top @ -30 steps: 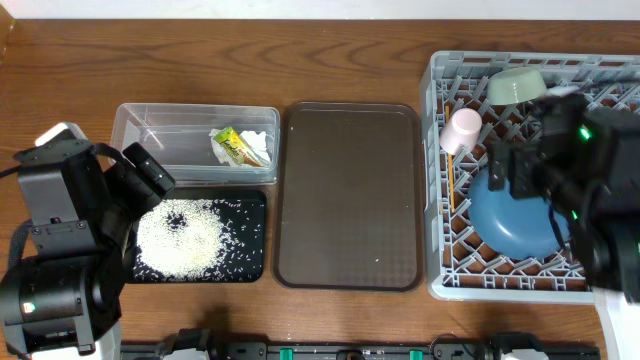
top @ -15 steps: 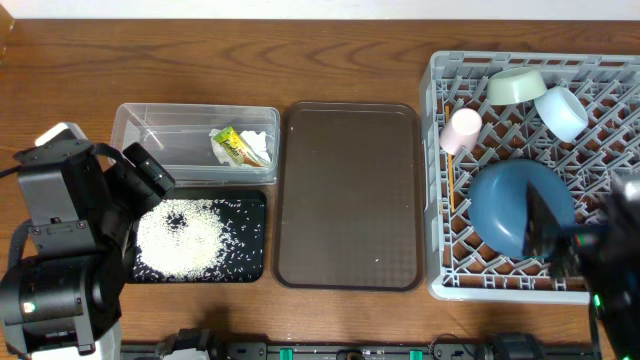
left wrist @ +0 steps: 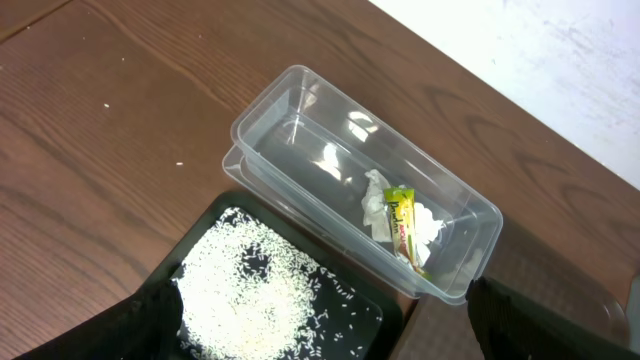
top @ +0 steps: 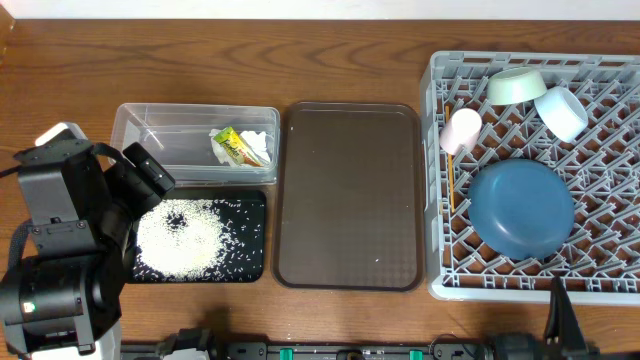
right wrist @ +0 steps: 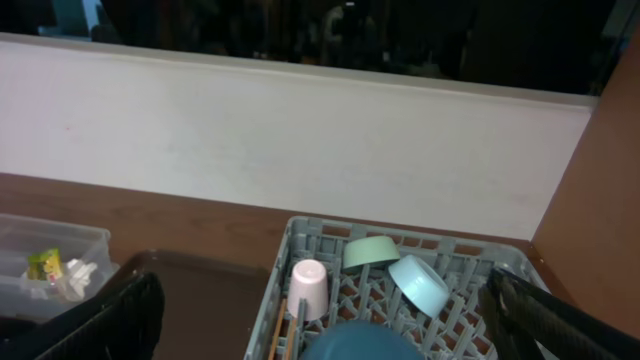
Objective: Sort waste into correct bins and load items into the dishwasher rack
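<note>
Nearest the left edge, the left gripper (left wrist: pixel 330 322) has its fingers spread wide and empty beside the black tray (top: pixel 256 200), which is heaped with rice (top: pixel 185 240). On the right, the right gripper (right wrist: pixel 330 325) is just as wide and holds nothing, on the near side of the rack (top: pixel 436 240). In the rack the plate (top: pixel 522 208) lies nearest, with the chopsticks (top: pixel 451 185) just left of it. Then comes the cup (top: pixel 462 130), and farthest the mint bowl (top: pixel 516 86) and blue bowl (top: pixel 561 112). Behind the black tray, the clear tub (top: pixel 150 130) holds the wrapper (top: pixel 235 145) and tissue (top: pixel 262 140). A brown tray (top: pixel 350 195) lies between the tub and the rack.
</note>
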`<state>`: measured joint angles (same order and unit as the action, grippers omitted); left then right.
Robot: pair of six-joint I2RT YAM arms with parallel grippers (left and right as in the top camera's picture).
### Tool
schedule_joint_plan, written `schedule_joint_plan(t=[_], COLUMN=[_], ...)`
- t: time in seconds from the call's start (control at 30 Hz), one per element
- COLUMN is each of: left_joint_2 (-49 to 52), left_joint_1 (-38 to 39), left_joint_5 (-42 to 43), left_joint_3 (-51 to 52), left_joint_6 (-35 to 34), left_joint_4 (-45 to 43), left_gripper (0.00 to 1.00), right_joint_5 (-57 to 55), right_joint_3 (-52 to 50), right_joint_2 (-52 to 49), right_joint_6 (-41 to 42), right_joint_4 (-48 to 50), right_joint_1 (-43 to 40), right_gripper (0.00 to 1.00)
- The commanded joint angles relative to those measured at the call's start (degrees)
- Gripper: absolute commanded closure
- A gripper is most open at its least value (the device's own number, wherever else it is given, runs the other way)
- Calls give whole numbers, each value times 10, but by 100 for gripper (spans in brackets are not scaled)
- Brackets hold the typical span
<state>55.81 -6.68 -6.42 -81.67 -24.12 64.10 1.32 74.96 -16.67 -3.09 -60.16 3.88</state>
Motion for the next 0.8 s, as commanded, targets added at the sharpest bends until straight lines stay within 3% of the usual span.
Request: schedule_joint_plan(t=[0.0,0.27,0.77], left_joint_2=[-1,0,3], left_joint_1=[-3,-3,-3], left_joint_5=[-7,-7,-7], left_joint_3=[-9,-9,-9], left_joint_6=[5,5,5], left_joint_4=[0,-1,-1], left_gripper=[6,6,6], right_joint_5=[5,7,8], right_joint_3=[-26,-127,-369], right_joint_2=[17,64,139], right_joint_6=[9,42,134], right_joint_4=[3,60,286], right_joint_1=[7,7,7], right_gripper=[1,1,1])
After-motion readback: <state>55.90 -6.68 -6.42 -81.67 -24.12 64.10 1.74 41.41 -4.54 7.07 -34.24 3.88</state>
